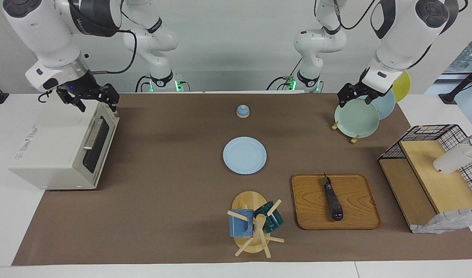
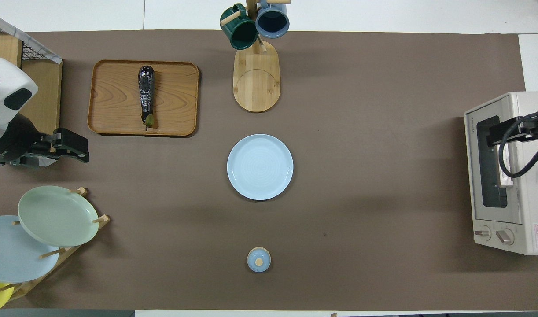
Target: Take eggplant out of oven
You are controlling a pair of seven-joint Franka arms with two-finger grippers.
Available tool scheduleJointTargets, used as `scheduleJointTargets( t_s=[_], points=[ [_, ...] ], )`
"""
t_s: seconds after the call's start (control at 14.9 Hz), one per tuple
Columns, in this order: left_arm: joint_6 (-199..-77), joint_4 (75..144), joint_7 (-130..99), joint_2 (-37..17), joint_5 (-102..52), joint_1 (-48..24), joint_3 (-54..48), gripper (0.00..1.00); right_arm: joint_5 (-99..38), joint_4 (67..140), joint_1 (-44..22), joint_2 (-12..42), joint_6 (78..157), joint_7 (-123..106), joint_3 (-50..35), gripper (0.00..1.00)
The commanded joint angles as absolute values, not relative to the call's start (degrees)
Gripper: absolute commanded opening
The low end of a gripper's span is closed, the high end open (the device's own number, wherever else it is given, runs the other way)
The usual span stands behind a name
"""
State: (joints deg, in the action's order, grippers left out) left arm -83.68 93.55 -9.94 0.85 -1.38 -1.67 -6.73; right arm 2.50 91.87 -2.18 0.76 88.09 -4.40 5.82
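Observation:
The dark purple eggplant (image 1: 332,199) (image 2: 146,94) lies crosswise on a wooden tray (image 1: 359,216) (image 2: 176,101), its stem end pointing toward the robots. The off-white oven (image 1: 54,146) (image 2: 515,237) stands at the right arm's end of the table with its glass door shut. My right gripper (image 1: 98,105) (image 2: 498,134) hangs open and holds nothing, just above the oven's top edge by the door. My left gripper (image 1: 354,99) (image 2: 77,147), also open with nothing in it, is raised between the plate rack and the tray.
A light blue plate (image 1: 244,155) lies mid-table, with a small blue lid (image 1: 242,111) nearer the robots. A wooden mug rack (image 1: 253,224) with two mugs stands beside the tray. A black wire basket shelf (image 1: 433,170) with a white cup occupies the left arm's end.

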Motion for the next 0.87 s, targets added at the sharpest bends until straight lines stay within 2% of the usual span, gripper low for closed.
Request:
scheduleJointTargets(
  t_s=[0.0, 0.8],
  points=[
    [-84.4, 92.9, -6.8, 0.8, -1.9, 0.6, -8.7, 1.0, 1.0, 92.2, -2.5, 0.4, 87.9, -5.6, 6.5, 1.0],
    [-83.9, 91.8, -10.1, 1.0, -3.3, 0.0, -7.9, 1.0, 1.0, 92.2, -2.5, 0.4, 87.9, -5.6, 6.6, 1.0]
  ],
)
